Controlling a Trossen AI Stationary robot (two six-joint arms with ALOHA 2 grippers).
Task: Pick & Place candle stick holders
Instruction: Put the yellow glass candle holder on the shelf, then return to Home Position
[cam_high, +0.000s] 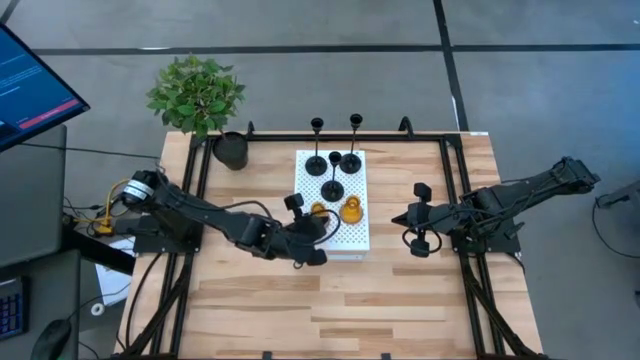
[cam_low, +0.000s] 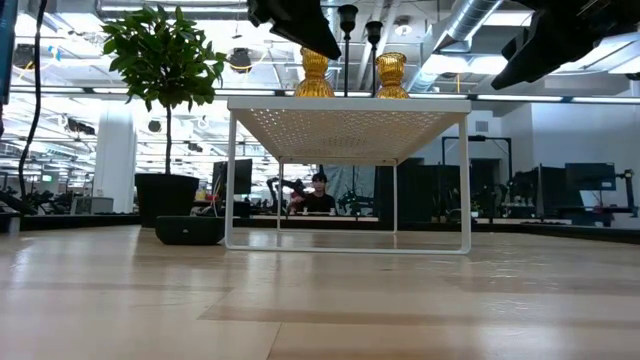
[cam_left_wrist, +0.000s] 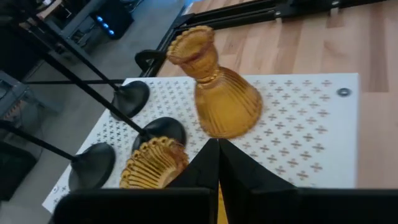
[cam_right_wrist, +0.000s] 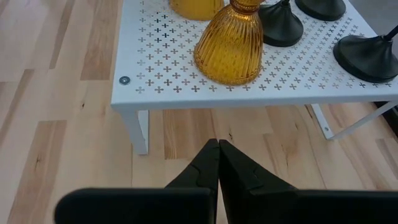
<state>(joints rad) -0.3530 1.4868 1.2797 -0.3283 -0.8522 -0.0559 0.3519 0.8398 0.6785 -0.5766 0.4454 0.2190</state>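
A white perforated stand (cam_high: 355, 238) sits mid-table. Three black candle stick holders (cam_high: 332, 188) with thin stems rest on their disc bases on its far part. Two amber ones stand upright on its near part, one to the left (cam_high: 318, 210) and one to the right (cam_high: 350, 210). My left gripper (cam_left_wrist: 217, 149) is shut and empty at the stand's near left edge. It points past the left amber holder (cam_left_wrist: 155, 165) toward the right one (cam_left_wrist: 224, 99). My right gripper (cam_right_wrist: 217, 149) is shut and empty, off the stand's right side above bare wood. My left gripper's shut fingers (cam_left_wrist: 205, 168) stand close beside the left amber holder's ribbed body (cam_left_wrist: 163, 160). I cannot tell whether they touch it.
A black pot with a green plant (cam_high: 230, 150) stands at the far left corner. Black frame rails (cam_high: 200, 180) run along the table's left, far and right sides. Bare wood (cam_high: 330, 310) lies between the stand and the near edge.
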